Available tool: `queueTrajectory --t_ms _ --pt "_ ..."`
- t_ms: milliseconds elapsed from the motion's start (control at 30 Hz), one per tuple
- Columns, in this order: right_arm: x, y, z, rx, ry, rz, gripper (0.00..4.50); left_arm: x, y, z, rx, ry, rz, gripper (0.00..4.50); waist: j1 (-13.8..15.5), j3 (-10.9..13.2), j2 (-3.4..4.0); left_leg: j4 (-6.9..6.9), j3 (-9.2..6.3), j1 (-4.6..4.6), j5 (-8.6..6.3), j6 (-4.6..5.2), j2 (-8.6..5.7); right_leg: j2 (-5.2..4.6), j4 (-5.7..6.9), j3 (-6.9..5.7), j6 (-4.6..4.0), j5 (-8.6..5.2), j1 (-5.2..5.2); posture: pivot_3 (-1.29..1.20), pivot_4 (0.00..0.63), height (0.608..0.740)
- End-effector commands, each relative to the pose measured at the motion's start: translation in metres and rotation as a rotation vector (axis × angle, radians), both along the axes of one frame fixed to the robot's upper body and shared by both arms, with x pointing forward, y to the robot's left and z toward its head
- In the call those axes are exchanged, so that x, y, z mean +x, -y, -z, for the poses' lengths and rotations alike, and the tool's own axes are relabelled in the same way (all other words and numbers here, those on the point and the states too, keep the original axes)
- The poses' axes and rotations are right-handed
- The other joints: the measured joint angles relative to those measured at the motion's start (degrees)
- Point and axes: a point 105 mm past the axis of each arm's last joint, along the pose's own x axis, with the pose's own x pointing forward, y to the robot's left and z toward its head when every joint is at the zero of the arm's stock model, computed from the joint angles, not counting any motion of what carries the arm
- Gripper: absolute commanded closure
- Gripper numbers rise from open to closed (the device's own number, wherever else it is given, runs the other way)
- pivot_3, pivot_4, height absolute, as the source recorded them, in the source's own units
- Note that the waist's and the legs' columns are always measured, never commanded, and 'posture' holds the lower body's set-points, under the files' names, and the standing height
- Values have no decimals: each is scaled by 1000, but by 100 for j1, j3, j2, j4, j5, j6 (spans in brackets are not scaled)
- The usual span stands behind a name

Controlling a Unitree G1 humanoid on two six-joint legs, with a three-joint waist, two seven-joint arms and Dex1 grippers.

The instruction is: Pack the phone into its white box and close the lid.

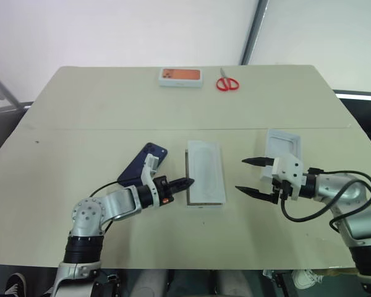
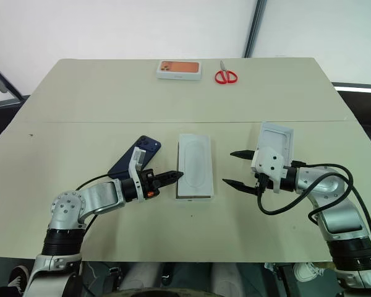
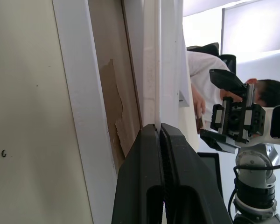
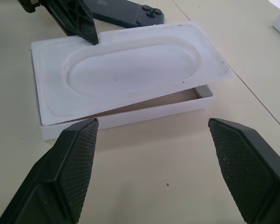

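On the beige table (image 1: 99, 111), head view: the white box (image 1: 205, 199) lies at centre with a moulded white insert tray (image 1: 206, 168) resting on top. The phone (image 1: 143, 164) lies just left of the box, back up. The left gripper (image 1: 187, 183), fingers pressed together, has its tips at the box's left edge. The right gripper (image 1: 248, 175), fingers spread wide and holding nothing, hovers right of the box. The lid (image 1: 284, 145) lies behind it, inside up. An orange-topped box (image 1: 180, 77) and red scissors (image 1: 227, 83) lie at the far edge.

Left wrist view: closed fingers (image 3: 149, 182) sit at the box wall, against the tray's edge.

Right wrist view: tray lies askew on the box, one corner overhanging.
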Motion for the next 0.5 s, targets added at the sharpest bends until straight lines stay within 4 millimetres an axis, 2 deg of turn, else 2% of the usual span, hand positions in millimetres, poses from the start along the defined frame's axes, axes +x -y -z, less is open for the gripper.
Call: queueTrajectory --t_ms 33,167,267,467,500 --pt "2 -1 -5 -2 38 -5 560 -1 -1 -5 -15 21 -12 4500 -1 0 0 0 0 0 0 0 0 0 0 0 0 0 0 0 150 740" --pt "4 0 -5 -7 43 -3 560 -1 0 -5 -22 19 -11 4500 0 0 0 0 0 0 0 0 0 0 0 0 0 0 -1 0 150 740" --pt "5 1 -4 -20 50 1 490 -1 1 -5 -20 20 -7 3528 -1 0 0 0 0 0 0 0 0 0 0 0 0 0 0 0 150 740" --pt "5 2 -2 -26 46 4 490 -1 0 -10 -22 35 -2 574 1 -1 1 1 0 2 0 0 0 0 0 0 0 0 3 0 150 740" --pt "6 2 -1 -27 46 4 490 0 -2 -14 -35 44 -4 574 1 -1 1 2 0 3 0 0 0 0 0 0 0 0 5 0 150 740"
